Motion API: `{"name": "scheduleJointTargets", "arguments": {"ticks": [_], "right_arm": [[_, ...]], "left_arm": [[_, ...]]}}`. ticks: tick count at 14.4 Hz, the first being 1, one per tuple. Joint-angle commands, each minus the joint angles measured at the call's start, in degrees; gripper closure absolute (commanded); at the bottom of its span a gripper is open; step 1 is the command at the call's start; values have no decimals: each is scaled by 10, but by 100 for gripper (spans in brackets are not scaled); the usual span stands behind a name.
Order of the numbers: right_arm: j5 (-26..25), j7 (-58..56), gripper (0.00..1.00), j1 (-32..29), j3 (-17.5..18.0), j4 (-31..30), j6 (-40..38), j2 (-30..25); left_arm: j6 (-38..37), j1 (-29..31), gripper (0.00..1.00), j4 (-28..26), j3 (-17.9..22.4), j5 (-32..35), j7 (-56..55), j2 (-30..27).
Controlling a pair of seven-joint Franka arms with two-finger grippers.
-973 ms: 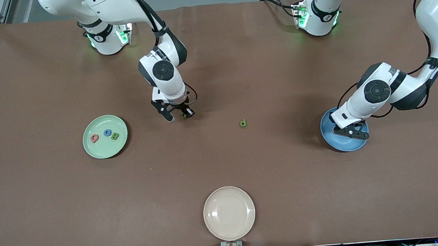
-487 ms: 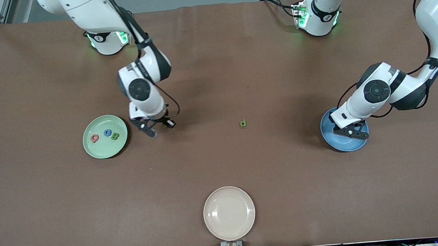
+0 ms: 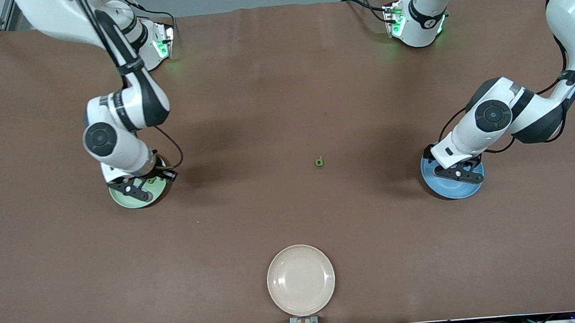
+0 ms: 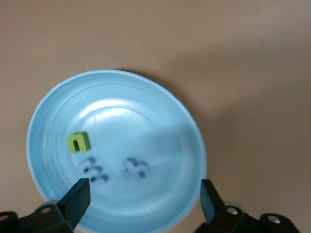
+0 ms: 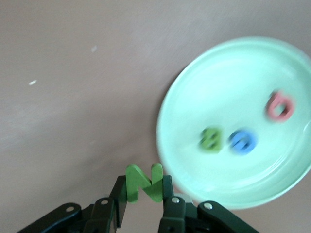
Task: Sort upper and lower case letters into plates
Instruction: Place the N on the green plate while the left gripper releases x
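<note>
Now the green N (image 5: 144, 182), a chunky bright-green capital, sits pinched between the fingers of the right gripper (image 3: 139, 185), standing on edge with its face toward the wrist camera and its two uprights pointing away from the jaws. A second ago this gripper hung over bare table well toward the middle; it has since swung across to the pale green plate (image 3: 139, 200) and now hangs over that plate's rim on the side toward the left arm's end. In the plate lie the red Q (image 5: 280, 107), the blue G (image 5: 242, 141) and the green B (image 5: 212, 139), close together and blurred in the right wrist view. The left gripper (image 3: 457, 172) hangs over the blue plate (image 3: 455, 188), its jaws spread wide with nothing between them, where a second ago they were closed. In that plate lie the green n (image 4: 78, 142), the blue m (image 4: 93, 172) and the blue x (image 4: 134, 168), the n lying flat with its legs toward the m. The green p (image 3: 319, 162) lies alone on the table, between the pale green plate and the blue plate, unmoved. A beige plate (image 3: 301, 280) sits nearer the front camera than the pale green plate.
</note>
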Motion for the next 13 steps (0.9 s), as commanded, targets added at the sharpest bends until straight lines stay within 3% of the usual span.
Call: {"name": "scheduleJointTargets", "arguments": {"ticks": [1, 5, 11, 13], "right_arm": [[-17, -77, 100, -51, 9, -13, 21, -6], [-16, -161, 100, -102, 9, -9, 72, 29], [-11, -174, 99, -114, 10, 6, 97, 68], [-11, -174, 92, -115, 11, 7, 97, 70]], "left_arm": [[-53, -39, 0, 33, -39, -49, -50, -11], [-52, -176, 0, 69, -31, -77, -220, -5], [23, -425, 0, 134, 114, -94, -472, -2], [73, -487, 0, 139, 173, -95, -535, -2]]}}
